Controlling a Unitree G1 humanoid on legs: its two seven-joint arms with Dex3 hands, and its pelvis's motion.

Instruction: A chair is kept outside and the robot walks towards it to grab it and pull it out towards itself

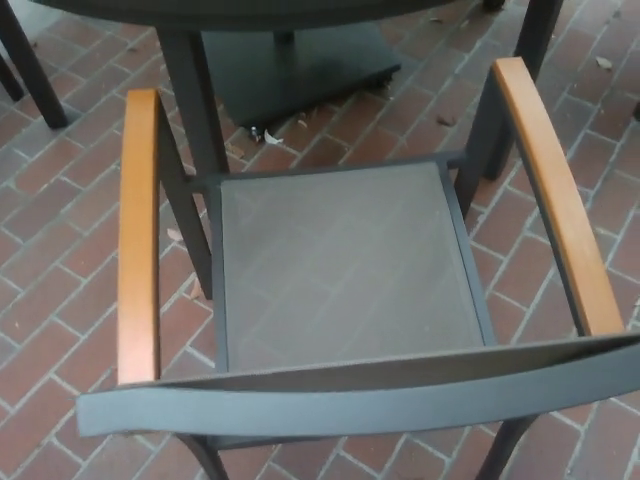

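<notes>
A dark grey metal chair with orange wooden armrests stands close below on red brick paving; neither robot hand shows, so grasping its backrest likely comes next.

chair seat open, table base beyond

Reddish-brown brick paving covers the ground across the whole frame, laid in staggered straight rows with pale joints. Along the top edge runs the dark rim of a table, its flat black base plate resting on the bricks at upper centre. Dark furniture legs stand at upper left. A few dry leaves lie beside the base. The light is soft and even.
</notes>
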